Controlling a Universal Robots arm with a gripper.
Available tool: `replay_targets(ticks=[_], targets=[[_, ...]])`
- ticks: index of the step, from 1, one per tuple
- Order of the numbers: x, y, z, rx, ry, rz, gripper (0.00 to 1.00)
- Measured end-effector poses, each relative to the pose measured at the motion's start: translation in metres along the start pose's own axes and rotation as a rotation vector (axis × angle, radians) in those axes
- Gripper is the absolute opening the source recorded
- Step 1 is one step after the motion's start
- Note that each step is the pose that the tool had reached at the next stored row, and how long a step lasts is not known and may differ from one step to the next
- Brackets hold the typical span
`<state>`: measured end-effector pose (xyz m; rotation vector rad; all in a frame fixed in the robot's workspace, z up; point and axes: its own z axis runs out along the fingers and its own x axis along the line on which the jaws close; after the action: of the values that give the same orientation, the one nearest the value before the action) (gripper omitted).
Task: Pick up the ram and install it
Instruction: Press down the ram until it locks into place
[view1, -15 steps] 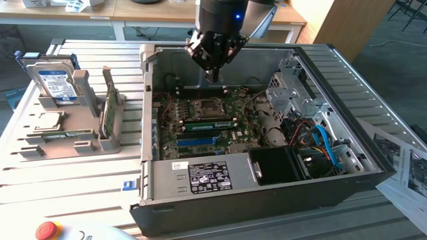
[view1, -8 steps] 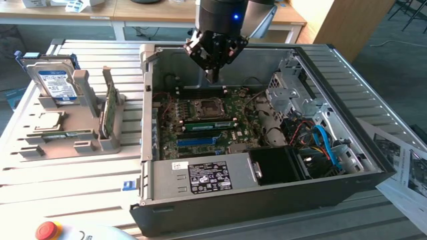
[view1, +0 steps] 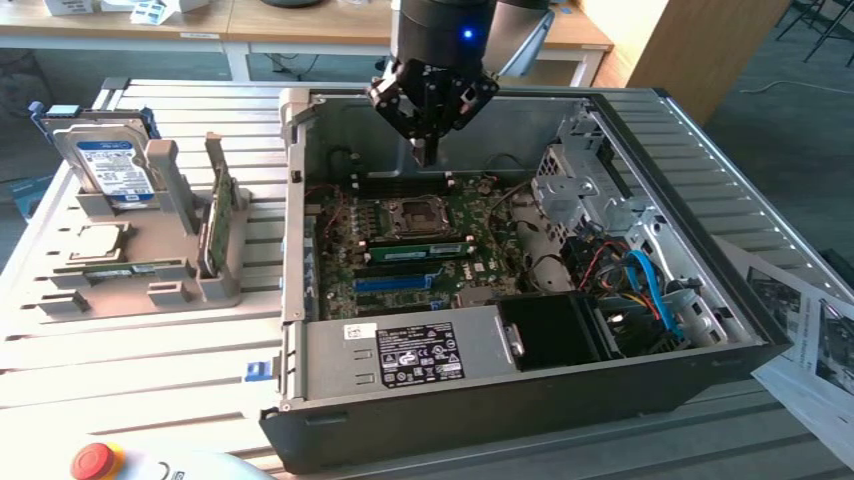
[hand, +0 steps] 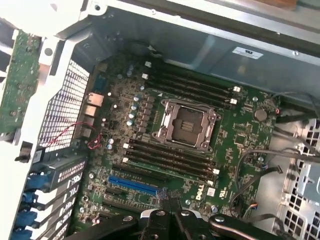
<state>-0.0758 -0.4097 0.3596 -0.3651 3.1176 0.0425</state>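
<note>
Sitting part. hidden in holder (view1: 163, 235): ram (view1: 215, 232)

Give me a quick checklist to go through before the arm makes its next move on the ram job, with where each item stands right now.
1. Gripper closed: ok, the fingers are shut, hanging above the motherboard inside the open case.
2. Ram in the gripper: not ok, nothing shows between the fingertips.
3. Ram available: ok, a green stick stands upright in the grey holder, on the exterior view's left, outside the case.
4. Memory slots free: ok in the wrist view, one slot beside the processor socket holds a green stick, but the other black ones look unfilled.
5. Slot latches open: cannot tell.
6. Cables clear of the slots: ok, the red wire lies off to the side.
</note>
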Motion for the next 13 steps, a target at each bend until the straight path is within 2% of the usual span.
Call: replay_targets(ticks=[13], targets=[[0.0000, 0.0000, 0.0000, 0.0050, -0.0033, 0.159, 0.11]])
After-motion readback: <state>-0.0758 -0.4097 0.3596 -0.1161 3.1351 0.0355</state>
